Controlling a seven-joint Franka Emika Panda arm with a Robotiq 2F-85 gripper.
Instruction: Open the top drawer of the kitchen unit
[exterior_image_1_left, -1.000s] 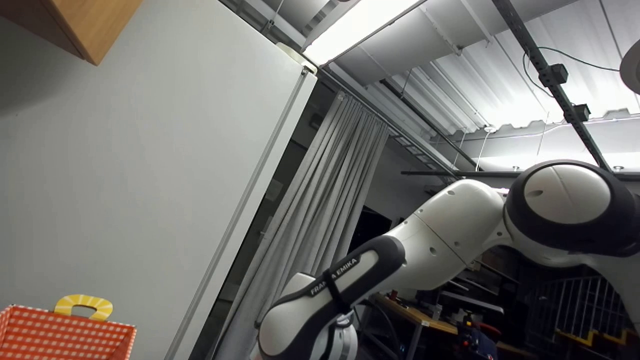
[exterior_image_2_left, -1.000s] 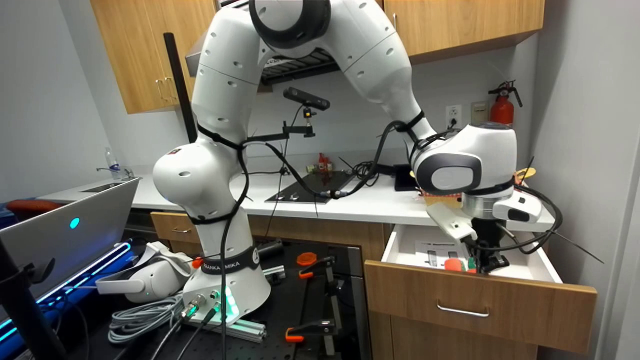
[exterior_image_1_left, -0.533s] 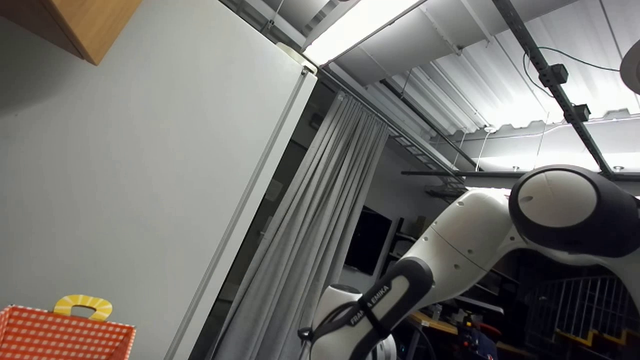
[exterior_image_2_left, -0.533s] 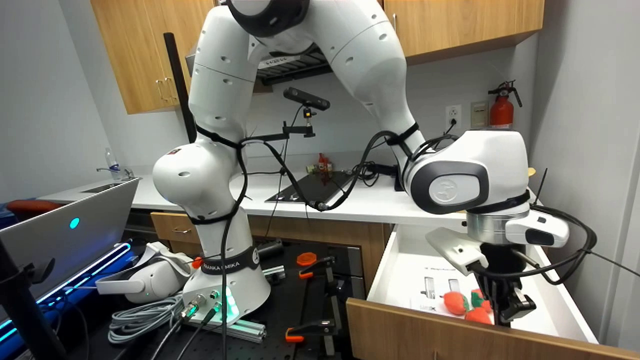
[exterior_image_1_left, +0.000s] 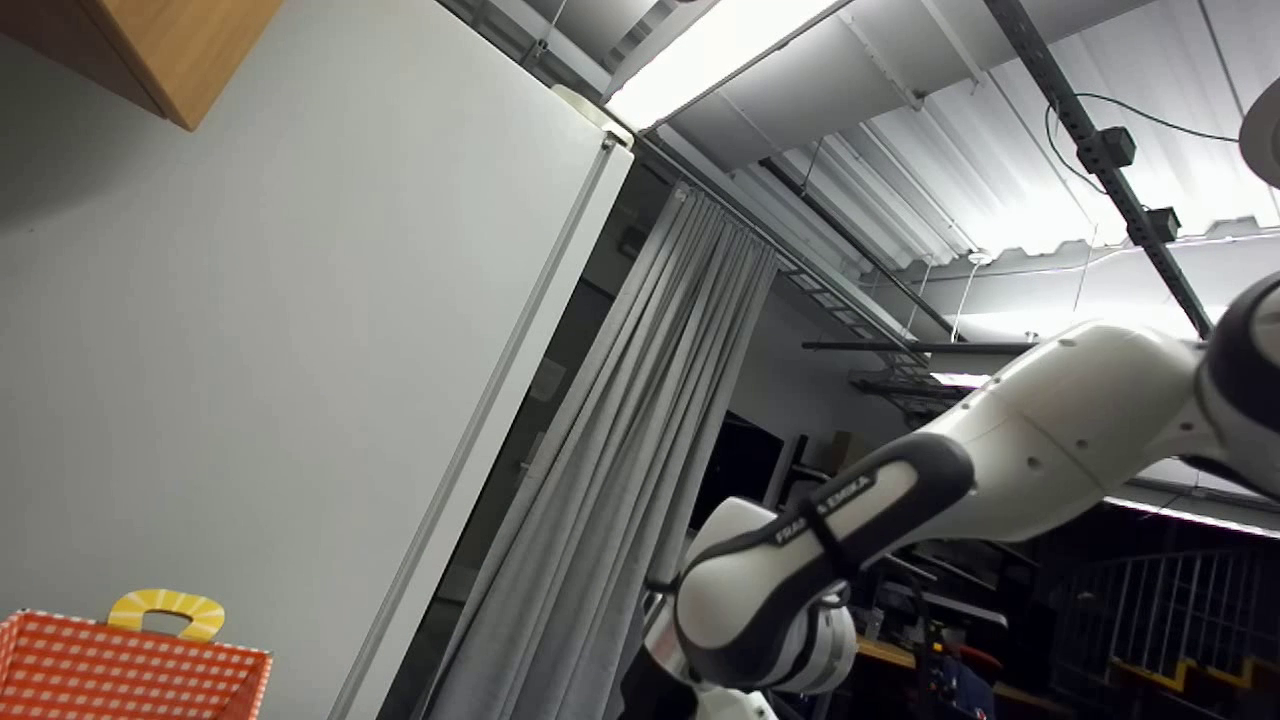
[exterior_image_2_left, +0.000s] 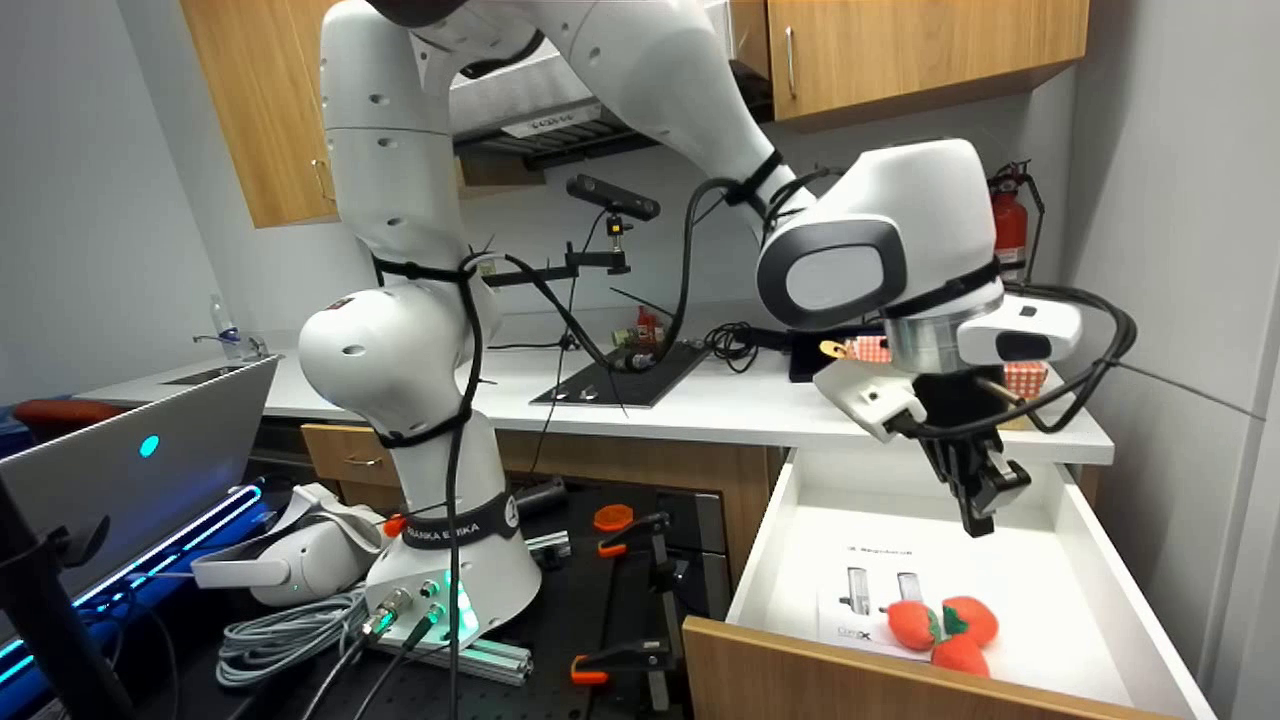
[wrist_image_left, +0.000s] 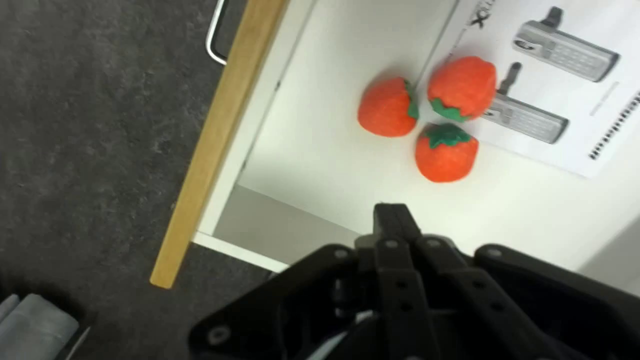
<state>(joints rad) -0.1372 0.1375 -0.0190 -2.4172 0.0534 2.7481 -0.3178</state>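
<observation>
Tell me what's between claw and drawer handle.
In the wrist view, going from claw to handle: white drawer floor, white inner face of the front, then its wooden top edge. Strawberry-shaped pieces lie off that line.

The white countertop (exterior_image_2_left: 720, 422) carries a black cooktop (exterior_image_2_left: 655, 388), coiled cable (exterior_image_2_left: 733, 345) and a red-checked basket (exterior_image_2_left: 1025, 378).

Wrist view's top edge cuts off the drawer handle (wrist_image_left: 213, 29)

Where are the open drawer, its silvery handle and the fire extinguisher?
Open drawer (wrist_image_left: 221, 127), in the wrist view: wooden top edge of its front.
Silvery handle (wrist_image_left: 214, 24), in the wrist view: its bar.
Fire extinguisher (exterior_image_2_left: 1009, 222), in an exterior view: its red body.
</observation>
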